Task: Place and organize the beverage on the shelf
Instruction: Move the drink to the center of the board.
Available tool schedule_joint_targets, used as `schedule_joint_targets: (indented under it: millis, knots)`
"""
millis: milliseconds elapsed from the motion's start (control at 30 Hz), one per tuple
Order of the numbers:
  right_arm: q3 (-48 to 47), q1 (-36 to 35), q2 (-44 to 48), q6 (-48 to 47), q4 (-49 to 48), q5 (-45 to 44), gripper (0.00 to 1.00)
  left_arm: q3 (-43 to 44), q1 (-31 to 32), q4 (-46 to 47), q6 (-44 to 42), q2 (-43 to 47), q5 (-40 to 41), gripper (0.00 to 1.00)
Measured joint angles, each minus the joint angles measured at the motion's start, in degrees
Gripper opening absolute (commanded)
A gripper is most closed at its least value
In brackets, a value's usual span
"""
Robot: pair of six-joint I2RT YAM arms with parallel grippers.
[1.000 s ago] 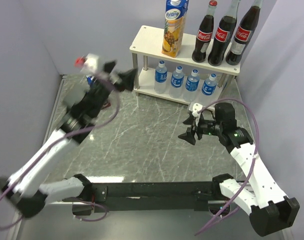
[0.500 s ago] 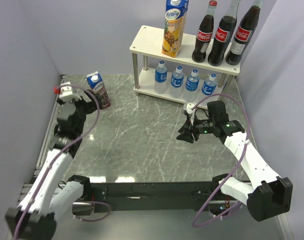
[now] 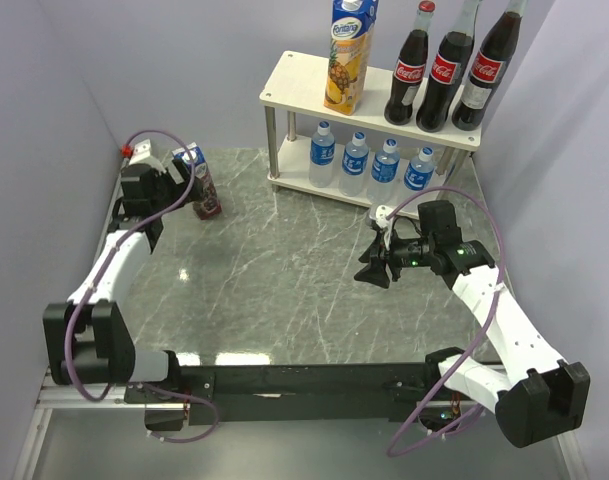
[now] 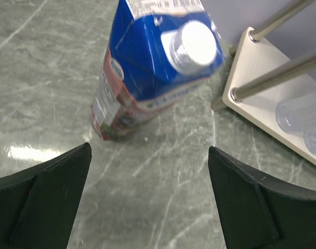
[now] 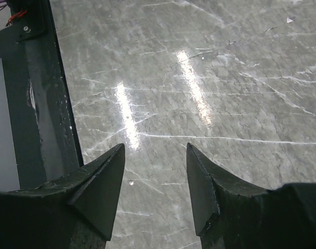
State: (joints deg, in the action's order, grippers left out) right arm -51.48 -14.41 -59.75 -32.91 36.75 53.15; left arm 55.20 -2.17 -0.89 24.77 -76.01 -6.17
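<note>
The grape juice carton [image 3: 202, 181] stands upright on the table, left of the shelf [image 3: 284, 90]; the left wrist view shows its blue top and white cap [image 4: 147, 62]. My left gripper [image 3: 182, 180] is open and empty, just left of the carton, jaws wide apart [image 4: 149, 150]. The pineapple carton [image 3: 348, 55] and three Coca-Cola bottles [image 3: 447, 70] stand on the shelf's top board. Several water bottles [image 3: 369, 162] stand on the lower board. My right gripper [image 3: 374, 268] is open and empty above bare table [image 5: 155, 148].
The marble table top [image 3: 284, 270] lies between the arms. Grey walls close in on the left, back and right. The black base rail [image 3: 304, 380] runs along the near edge and shows in the right wrist view [image 5: 38, 98]. The shelf's metal legs [image 4: 282, 67] are close right of the carton.
My left arm has swung from high near the shelf down to the left and now sits beside the grape carton, open. The right gripper has barely shifted.
</note>
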Motion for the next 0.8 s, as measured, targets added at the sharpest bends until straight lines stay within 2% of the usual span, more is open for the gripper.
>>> schedule_joint_targets:
  millis: [133, 300, 433, 533, 633, 733, 767, 800]
  knots:
    - [0.0, 0.0, 0.39, 0.0, 0.09, 0.04, 0.58, 3.21, 0.98, 1.81, -1.27, -5.81, 2.99, 0.99]
    - [0.0, 0.0, 0.39, 0.0, 0.15, 0.02, 0.58, 8.76, 7.37, 1.36, -2.6, -11.93, 12.02, 0.99]
    - [0.0, 0.0, 0.39, 0.0, 0.24, 0.02, 0.59, 18.56, 11.52, -3.8, -1.01, -18.34, 22.03, 1.0]
    - [0.0, 0.0, 0.39, 0.0, 0.28, 0.02, 0.59, 25.24, 11.96, -7.52, 1.55, -23.39, 28.72, 0.99]
    - [0.0, 0.02, 0.39, 0.0, 0.33, 0.04, 0.59, 27.67, 11.52, -9.35, 3.17, -26.18, 33.86, 0.99]
    - [0.0, 0.02, 0.39, 0.0, 0.39, 0.11, 0.59, 27.69, 11.04, -10.47, 3.76, -27.15, 36.15, 0.9]
    - [0.0, 0.0, 0.39, 0.0, 0.42, 0.11, 0.59, 27.58, 11.06, -10.54, 3.78, -27.23, 36.06, 0.78]
    - [0.0, 0.0, 0.39, 0.0, 0.44, 0.11, 0.59, 27.39, 11.21, -10.1, 3.67, -27.23, 35.74, 0.72]
